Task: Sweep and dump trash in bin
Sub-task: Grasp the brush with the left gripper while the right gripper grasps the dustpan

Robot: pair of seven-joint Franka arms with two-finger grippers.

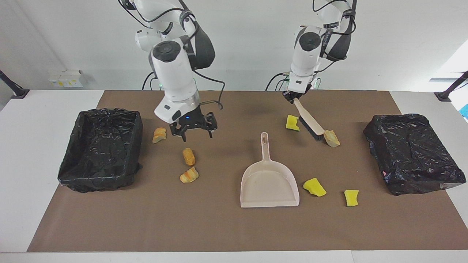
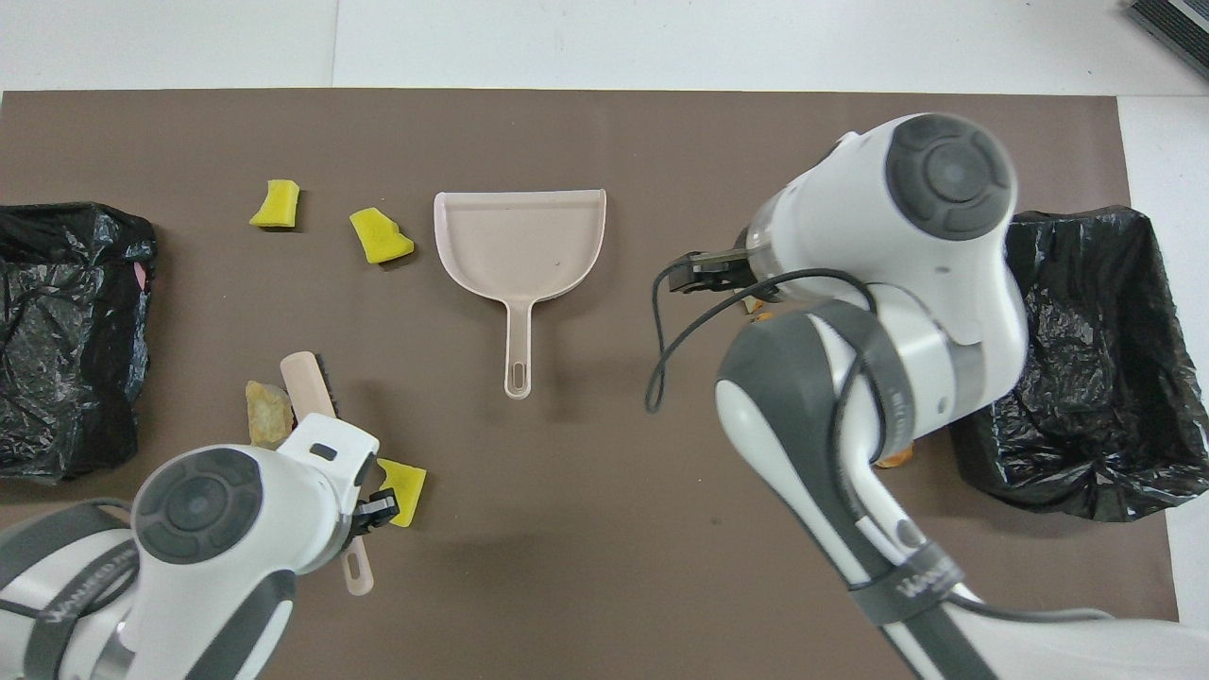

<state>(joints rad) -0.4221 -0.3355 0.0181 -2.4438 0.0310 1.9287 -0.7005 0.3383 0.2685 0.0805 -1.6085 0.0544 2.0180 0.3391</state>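
Note:
My left gripper [image 1: 292, 97] is shut on the handle of the beige brush [image 1: 309, 122]. The brush slants above the mat, its bristles beside a tan trash lump [image 1: 332, 138], with a yellow sponge piece [image 1: 292, 122] next to it. My right gripper [image 1: 197, 136] hangs open and holds nothing, above the mat near three bread lumps [image 1: 159, 134] [image 1: 189, 156] [image 1: 189, 175]. The beige dustpan [image 1: 269, 179] lies mid-mat, handle toward the robots. Two yellow pieces [image 1: 314, 187] [image 1: 351, 197] lie beside it. From overhead the right arm hides most of the bread lumps.
One black-lined bin [image 1: 100, 146] stands at the right arm's end of the brown mat, its top showing open. Another black-bagged bin [image 1: 413, 153] sits at the left arm's end. White table [image 1: 22, 164] surrounds the mat.

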